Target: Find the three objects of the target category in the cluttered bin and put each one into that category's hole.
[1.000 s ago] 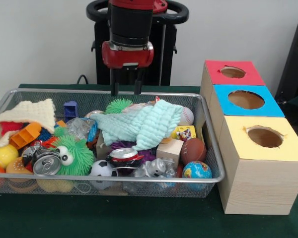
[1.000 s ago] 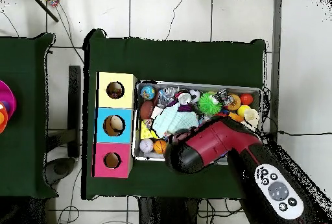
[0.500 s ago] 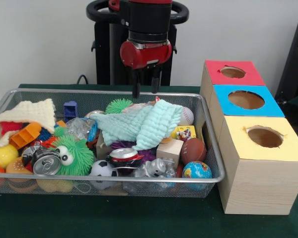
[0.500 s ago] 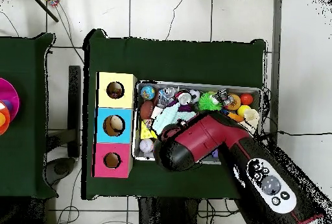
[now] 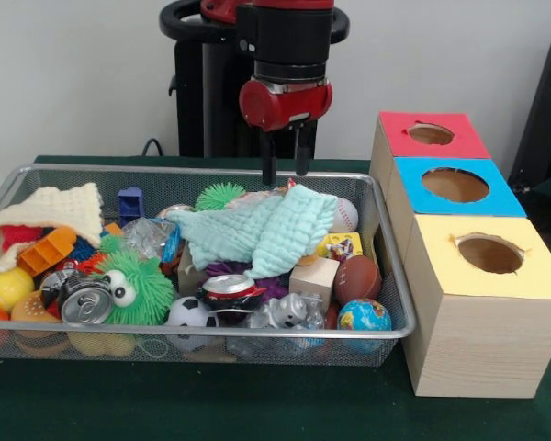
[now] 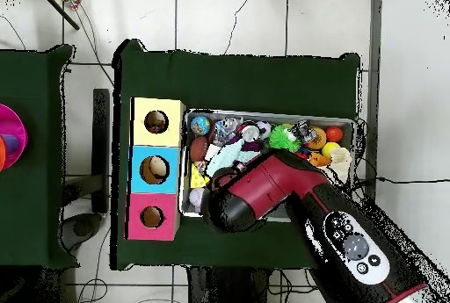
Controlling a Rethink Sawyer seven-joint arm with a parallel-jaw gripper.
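Two thin fingers (image 5: 269,168) of the gripper (image 5: 286,165) hung apart and empty above the far rim of the wire bin (image 5: 397,303), over the mint cloth (image 5: 262,230). Balls lay in the bin: baseball (image 5: 346,214), football (image 5: 357,278), globe ball (image 5: 364,315). Beside it stood the box (image 5: 459,266) with three holes.

Readable text: I can make out none.
Cans (image 5: 85,303): no print I can read.
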